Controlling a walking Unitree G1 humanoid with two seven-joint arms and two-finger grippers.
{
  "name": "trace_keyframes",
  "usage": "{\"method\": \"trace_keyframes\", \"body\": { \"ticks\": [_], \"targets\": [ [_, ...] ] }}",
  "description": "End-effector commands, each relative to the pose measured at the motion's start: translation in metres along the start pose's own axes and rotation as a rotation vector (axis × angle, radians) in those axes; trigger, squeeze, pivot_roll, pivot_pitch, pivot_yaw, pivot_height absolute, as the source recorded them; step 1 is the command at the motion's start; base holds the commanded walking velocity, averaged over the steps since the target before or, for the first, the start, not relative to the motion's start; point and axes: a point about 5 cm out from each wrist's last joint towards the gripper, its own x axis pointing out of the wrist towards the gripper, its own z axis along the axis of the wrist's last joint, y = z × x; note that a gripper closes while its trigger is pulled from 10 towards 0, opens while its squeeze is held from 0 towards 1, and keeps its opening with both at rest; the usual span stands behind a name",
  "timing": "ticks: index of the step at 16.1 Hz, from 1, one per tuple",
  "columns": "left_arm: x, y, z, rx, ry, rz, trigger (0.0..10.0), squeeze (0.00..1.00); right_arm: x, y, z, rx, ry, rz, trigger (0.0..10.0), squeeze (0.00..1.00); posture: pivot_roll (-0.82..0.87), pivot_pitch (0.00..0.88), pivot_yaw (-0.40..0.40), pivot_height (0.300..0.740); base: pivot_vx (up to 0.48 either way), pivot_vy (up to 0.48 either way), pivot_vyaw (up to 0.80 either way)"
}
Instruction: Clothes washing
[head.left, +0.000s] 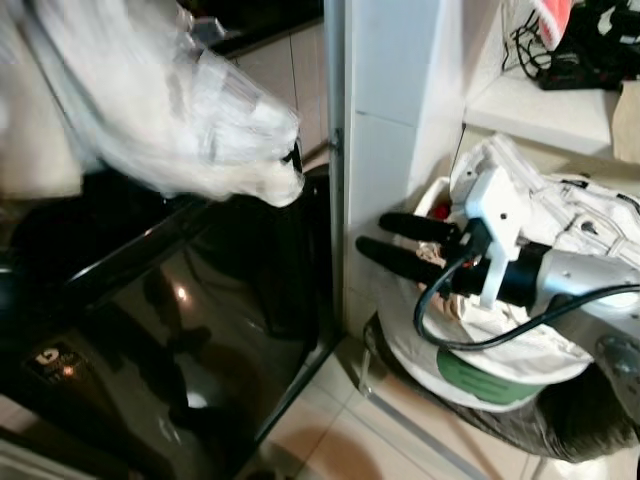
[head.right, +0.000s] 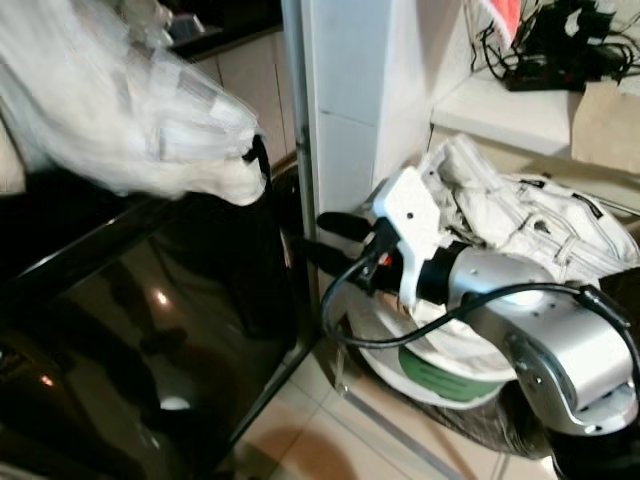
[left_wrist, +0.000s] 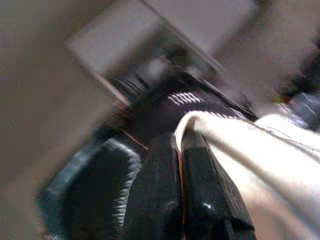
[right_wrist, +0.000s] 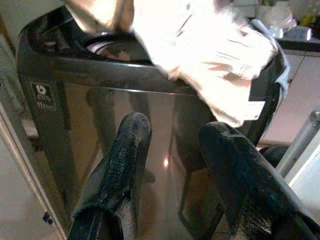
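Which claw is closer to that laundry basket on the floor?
Right. The right claw hangs open just above the basket's rim; the left claw is off over the washer, pinching a white garment.

both eye views look down from the head at the dark washing machine (head.left: 170, 330) on the left and the laundry basket (head.right: 440, 385) on the right. the right wrist view faces the machine's front from nearby, sharing it with them. the left wrist view is close and blurred.
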Motion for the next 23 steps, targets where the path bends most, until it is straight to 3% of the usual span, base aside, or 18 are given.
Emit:
{"method": "trace_keyframes", "body": {
  "ticks": [1,3,4,6,7,9,12,17,22,23],
  "targets": [
    [0.001,-0.003,0.003,0.036,-0.021,-0.014,0.0,0.00,0.002,0.001,0.003,-0.012,-0.006,0.011,10.0,0.00,-0.08,0.000,0.084,0.740,0.000,0.000,0.00],
    [-0.016,-0.064,-0.029,0.098,0.126,-0.233,0.0,0.00,0.005,0.006,0.001,-0.008,0.009,0.037,10.0,0.00,-0.08,0.000,0.086,0.740,0.000,0.000,0.00],
    [-0.023,-0.080,-0.037,0.081,0.176,-0.304,10.0,0.00,0.006,0.008,0.000,-0.007,0.016,0.044,10.0,0.00,-0.09,0.000,0.086,0.740,0.000,0.000,0.00],
    [-0.033,-0.101,-0.046,-0.036,0.267,-0.430,10.0,0.00,0.007,0.012,-0.001,-0.002,0.021,0.059,10.0,0.00,-0.09,0.000,0.090,0.740,0.000,0.000,0.00],
    [-0.046,-0.118,-0.057,-0.181,0.408,-0.579,10.0,1.00,0.007,0.016,-0.003,0.000,0.035,0.082,10.0,0.00,-0.09,0.000,0.091,0.740,0.000,0.000,0.00],
    [-0.048,-0.120,-0.060,-0.196,0.443,-0.616,10.0,1.00,0.008,0.018,-0.004,0.002,0.042,0.092,10.0,0.00,-0.09,0.000,0.091,0.740,0.000,0.000,0.00],
    [-0.044,-0.109,-0.061,-0.172,0.455,-0.601,10.0,1.00,0.011,0.016,-0.004,-0.001,0.036,0.085,10.0,0.00,-0.08,0.000,0.087,0.740,0.000,0.000,0.00],
    [-0.025,-0.078,-0.048,-0.162,0.374,-0.444,10.0,1.00,0.016,0.005,0.002,-0.008,0.011,0.021,10.0,0.00,-0.07,0.000,0.077,0.740,0.000,0.000,0.00],
    [-0.022,-0.070,-0.048,-0.140,0.365,-0.421,10.0,1.00,0.019,0.001,0.003,-0.017,0.013,0.001,10.0,0.00,-0.07,0.000,0.077,0.740,0.000,0.000,0.00],
    [-0.020,-0.072,-0.040,-0.181,0.322,-0.423,10.0,1.00,0.019,0.000,0.003,-0.020,0.011,-0.008,10.0,0.00,-0.07,0.000,0.082,0.740,0.000,0.000,0.00]
  ]
}}
